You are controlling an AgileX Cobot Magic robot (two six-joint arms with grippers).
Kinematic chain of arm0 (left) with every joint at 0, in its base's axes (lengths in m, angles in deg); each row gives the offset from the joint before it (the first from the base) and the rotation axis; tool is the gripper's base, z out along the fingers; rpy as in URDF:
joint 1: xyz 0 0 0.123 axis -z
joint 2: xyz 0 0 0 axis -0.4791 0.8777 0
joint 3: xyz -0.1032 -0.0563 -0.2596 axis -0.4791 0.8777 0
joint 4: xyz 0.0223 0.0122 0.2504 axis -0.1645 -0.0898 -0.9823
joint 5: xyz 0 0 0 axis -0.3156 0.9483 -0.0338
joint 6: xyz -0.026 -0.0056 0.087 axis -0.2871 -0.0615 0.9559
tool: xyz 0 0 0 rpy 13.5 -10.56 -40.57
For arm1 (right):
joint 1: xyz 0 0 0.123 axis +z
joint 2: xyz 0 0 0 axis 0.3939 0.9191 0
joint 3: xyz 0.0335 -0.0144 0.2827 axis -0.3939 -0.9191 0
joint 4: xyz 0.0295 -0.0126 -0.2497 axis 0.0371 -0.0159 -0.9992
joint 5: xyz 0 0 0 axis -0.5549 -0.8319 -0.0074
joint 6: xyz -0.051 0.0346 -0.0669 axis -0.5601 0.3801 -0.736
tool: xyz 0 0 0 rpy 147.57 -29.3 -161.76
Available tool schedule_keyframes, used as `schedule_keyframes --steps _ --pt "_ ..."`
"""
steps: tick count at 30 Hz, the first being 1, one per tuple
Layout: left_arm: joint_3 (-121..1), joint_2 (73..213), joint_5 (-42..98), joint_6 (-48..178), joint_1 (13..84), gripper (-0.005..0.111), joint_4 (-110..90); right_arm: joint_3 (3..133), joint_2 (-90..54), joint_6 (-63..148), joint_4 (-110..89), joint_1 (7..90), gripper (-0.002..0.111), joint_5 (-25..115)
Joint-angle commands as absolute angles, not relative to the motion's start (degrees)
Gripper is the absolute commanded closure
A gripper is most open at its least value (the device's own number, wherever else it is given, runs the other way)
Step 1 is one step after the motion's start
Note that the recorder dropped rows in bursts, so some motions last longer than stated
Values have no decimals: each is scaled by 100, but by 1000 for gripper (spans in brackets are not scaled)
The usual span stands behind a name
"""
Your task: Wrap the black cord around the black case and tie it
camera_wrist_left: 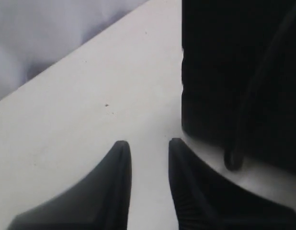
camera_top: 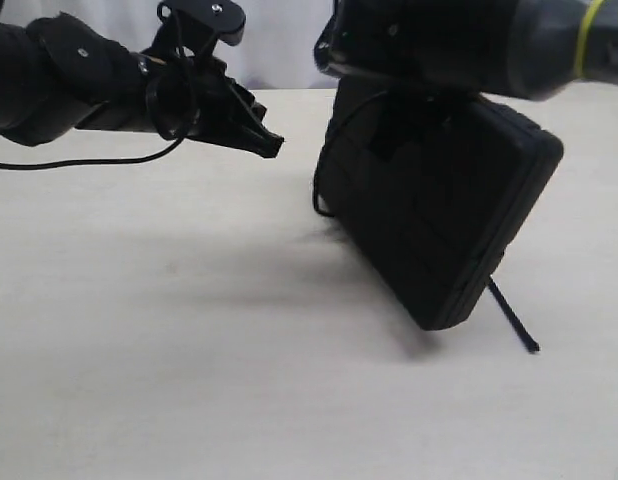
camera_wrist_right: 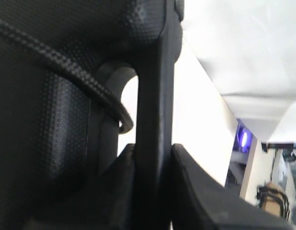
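I saw the black case [camera_top: 439,210] in the centre-right of the exterior view. It was a flat matte rectangle with rounded corners and a stepped rim, tilted with its lower corner down near the table [camera_top: 189,380]; I could not tell whether that corner touched. Close up in the right wrist view its plastic was finely pebbled, with a rounded handle slot [camera_wrist_right: 126,91] cut beside a straight bar of the rim. The right gripper [camera_wrist_right: 153,149] had its fingers [camera_wrist_right: 200,191] clamped on that bar, one on each side. The black cord [camera_wrist_right: 62,62] showed a tight braided weave there, running slantwise over the case face and dipping into the slot. In the exterior view the cord bowed out in a thin curve at the case's left edge, and a straight end poked out at the case's lower right, slanting down to the table. The left gripper [camera_top: 272,146] hovered in the upper left of that view, near the case. Its dark, tapered fingers [camera_wrist_left: 117,187] were apart, with pale table showing between them, and they held nothing. The table itself was a matte cream surface.
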State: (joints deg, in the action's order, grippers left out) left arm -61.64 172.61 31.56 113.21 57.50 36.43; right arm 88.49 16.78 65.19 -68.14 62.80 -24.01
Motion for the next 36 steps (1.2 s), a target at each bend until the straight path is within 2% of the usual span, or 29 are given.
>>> schedule_keyframes --steps 1,10,17,27,30,32,36 --pt "-5829 16831 2760 11178 5600 80 3723 8904 1981 6630 -7321 6721 104 -2509" --pt "-4477 15896 470 10077 5270 80 3399 8439 2191 7120 -8229 7674 104 -2509" --pt "-3899 15285 -146 8240 5185 80 1661 8439 2203 7277 -7704 8491 104 -2509" --pt "-3466 14824 -308 7884 5185 80 1261 7951 2519 7488 -6817 9190 104 -2160" --pt "-3468 14824 -247 7884 5185 80 1261 7923 2534 7280 -6201 9259 92 -1763" --pt "-3468 14824 -237 7884 5185 80 1261 7944 2534 7204 -6026 9259 80 -1696" --pt "-3468 14824 -237 7894 5185 80 1261 7944 2470 7210 -6038 9259 48 -1787"
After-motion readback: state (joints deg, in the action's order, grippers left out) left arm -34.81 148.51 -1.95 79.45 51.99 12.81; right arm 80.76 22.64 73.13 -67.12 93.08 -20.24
